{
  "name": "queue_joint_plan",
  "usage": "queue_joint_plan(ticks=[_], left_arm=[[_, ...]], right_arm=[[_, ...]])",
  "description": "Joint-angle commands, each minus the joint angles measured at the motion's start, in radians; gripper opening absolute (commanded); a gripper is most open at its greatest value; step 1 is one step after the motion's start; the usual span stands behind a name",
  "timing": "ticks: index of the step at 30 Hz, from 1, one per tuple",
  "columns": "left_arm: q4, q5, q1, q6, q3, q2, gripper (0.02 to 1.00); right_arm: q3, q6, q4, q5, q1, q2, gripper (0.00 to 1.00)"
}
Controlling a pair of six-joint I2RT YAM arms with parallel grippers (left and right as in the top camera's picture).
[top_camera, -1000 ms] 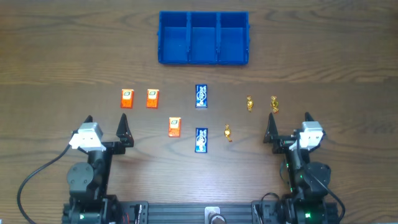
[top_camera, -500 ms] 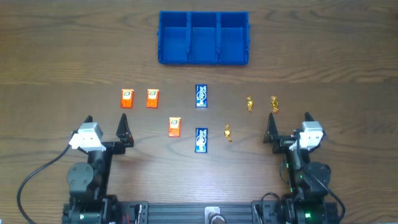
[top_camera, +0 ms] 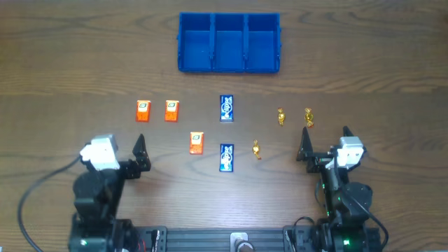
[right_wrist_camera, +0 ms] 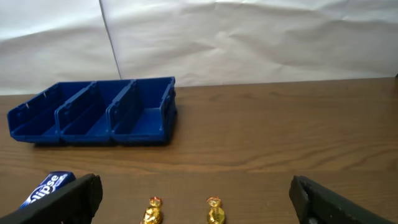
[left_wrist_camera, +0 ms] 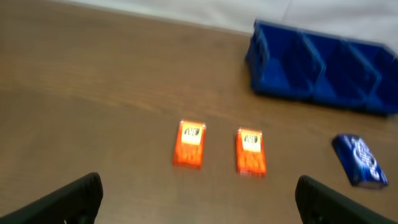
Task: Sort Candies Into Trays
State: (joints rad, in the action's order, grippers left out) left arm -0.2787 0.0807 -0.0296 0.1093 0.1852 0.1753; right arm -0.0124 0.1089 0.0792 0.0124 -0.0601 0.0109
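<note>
Left gripper (left_wrist_camera: 199,196): moving, fingers spread, empty.
Right gripper (right_wrist_camera: 196,193): spread, empty.
Candies: 3 orange packets (top_camera: 171,110), 2 blue packets (top_camera: 227,108), 3 gold twists (top_camera: 281,116), between arms and blue tray (top_camera: 229,68).
Handling: probably light, slippery; pinch packets across narrow sides.

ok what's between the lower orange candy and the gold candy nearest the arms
In the top view the lower blue candy lies between the lower orange candy and that gold candy, apart from both.
</note>
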Motion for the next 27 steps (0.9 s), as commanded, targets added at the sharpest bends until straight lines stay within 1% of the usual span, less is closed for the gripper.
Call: queue_joint_plan(ticks=[1,5,8,16,19,21,27], left_arm=[[-0.138,0.009,0.003,-0.021,0.388,0.349,0.998],[-0.237,0.009,0.003,-0.033,0.609,0.636,0.996],[-0.265,0.011,0.003,-0.047,0.729,0.859,0.998],[-0.262,0.051,0.003,-0.088,0.876,1.326,1.000],[-0.259,0.057,0.003,-0.098,0.901,1.438,0.998],[-0.246,0.080,0.004,-0.124,0.905,1.486,0.998],[-0.229,0.082,0.012,-0.141,0.905,1.592,0.985]], right_arm=[[0.005,-0.013,0.004,-0.011,0.004,-0.007,0.998],[0.005,-0.013,0.004,-0.011,0.004,-0.007,0.998],[0.005,-0.013,0.004,-0.011,0.004,-0.007,0.998],[0.005,-0.013,0.004,-0.011,0.004,-0.007,0.998],[0.005,-0.013,0.004,-0.011,0.004,-0.007,0.998],[0.005,-0.013,0.004,-0.011,0.004,-0.007,0.998],[0.005,-0.013,0.004,-0.011,0.004,-0.007,0.998]])
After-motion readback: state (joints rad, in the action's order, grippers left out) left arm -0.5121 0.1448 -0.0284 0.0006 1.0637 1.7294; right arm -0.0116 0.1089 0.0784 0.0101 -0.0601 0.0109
